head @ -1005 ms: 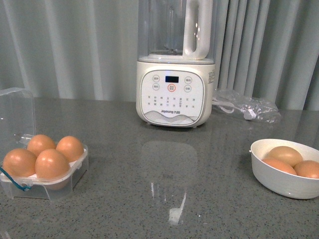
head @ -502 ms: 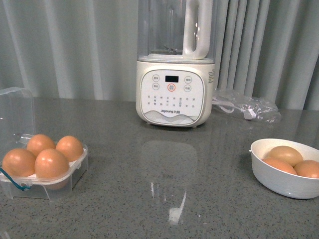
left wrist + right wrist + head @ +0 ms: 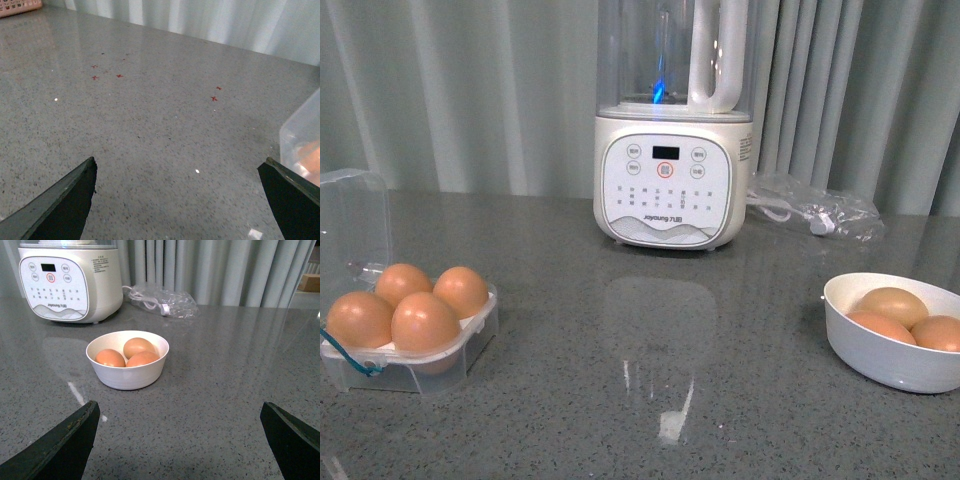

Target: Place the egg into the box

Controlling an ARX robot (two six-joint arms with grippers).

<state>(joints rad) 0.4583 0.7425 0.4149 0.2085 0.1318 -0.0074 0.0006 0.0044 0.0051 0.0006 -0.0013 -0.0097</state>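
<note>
Front view: box [image 3: 475,345], lid raised, sits at the left of the table [image 3: 650,410]. Four brown eggs [image 3: 424,320] fill its cells. White bowl [image 3: 880,360] at right holds three more.

Left wrist view: left gripper [image 3: 177,162] spread wide, empty, above bare table. A corner of the box is near one finger.

Right wrist view: right gripper [image 3: 179,405] spread wide, empty, facing the bowl.

Blk wedge pincer fingers [image 3: 65,210], both arms.
</note>
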